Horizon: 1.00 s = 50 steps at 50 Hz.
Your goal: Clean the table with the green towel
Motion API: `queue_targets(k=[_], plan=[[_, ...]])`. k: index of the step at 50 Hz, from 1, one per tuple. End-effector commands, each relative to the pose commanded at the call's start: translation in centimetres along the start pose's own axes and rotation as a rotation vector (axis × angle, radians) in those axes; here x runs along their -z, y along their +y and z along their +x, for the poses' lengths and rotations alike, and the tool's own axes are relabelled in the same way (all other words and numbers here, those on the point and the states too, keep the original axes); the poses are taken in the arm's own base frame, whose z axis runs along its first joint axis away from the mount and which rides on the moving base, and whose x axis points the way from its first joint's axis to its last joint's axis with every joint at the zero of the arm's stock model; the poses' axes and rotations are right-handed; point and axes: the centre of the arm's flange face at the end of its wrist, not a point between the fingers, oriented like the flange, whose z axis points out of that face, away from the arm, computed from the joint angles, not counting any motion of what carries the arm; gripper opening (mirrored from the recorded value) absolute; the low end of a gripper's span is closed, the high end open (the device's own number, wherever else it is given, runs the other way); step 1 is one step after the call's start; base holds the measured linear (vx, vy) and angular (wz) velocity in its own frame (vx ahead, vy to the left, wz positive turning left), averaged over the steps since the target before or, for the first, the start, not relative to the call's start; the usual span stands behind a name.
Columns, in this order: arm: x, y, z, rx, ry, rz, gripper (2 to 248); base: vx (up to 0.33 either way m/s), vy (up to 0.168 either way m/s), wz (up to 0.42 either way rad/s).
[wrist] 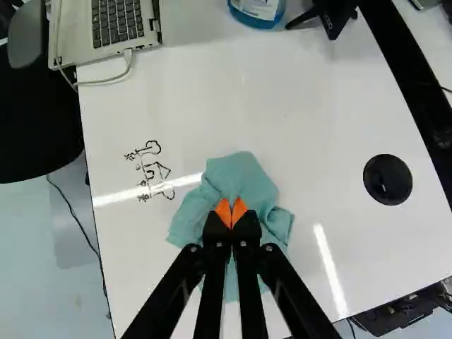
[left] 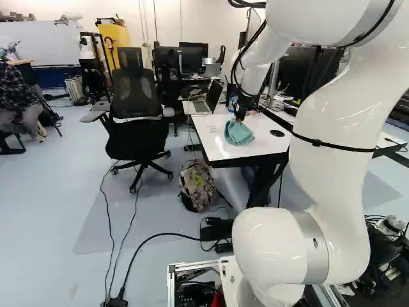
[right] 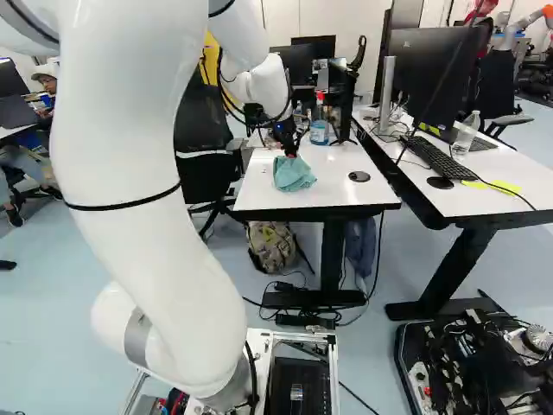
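Office chair (left: 134, 96), black, left of the bench (left: 223, 151) in the left base view. Backpack (left: 197, 185), camouflage-patterned, on the floor by the bench. Laptop (left: 208, 102), open, on the bench's far part. Black marks (wrist: 147, 169), drawn on the white top. Green towel (left: 239, 133), crumpled, on the bench. End effector (left: 239, 118), narrow, orange tips pinching a fold of the green towel. Round black disc (left: 277, 133), set in the bench, right of the green towel. Keyboard (right: 436, 156), black, on a second bench (right: 484, 195) at the right of the right base view; clear bottle (right: 467, 135) beside it.
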Motion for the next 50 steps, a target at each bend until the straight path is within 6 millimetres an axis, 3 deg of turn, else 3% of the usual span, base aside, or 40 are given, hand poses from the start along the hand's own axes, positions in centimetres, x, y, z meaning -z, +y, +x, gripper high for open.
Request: queue_targets(k=[27, 50], plan=[[-3.7, 0.0, -0.7, 0.0, -0.061, 0.0, 21, 0.0, 0.0, 0.0], [-3.7, 0.0, -0.8, 0.0, -0.068, 0.0, 21, 0.0, 0.0, 0.0]])
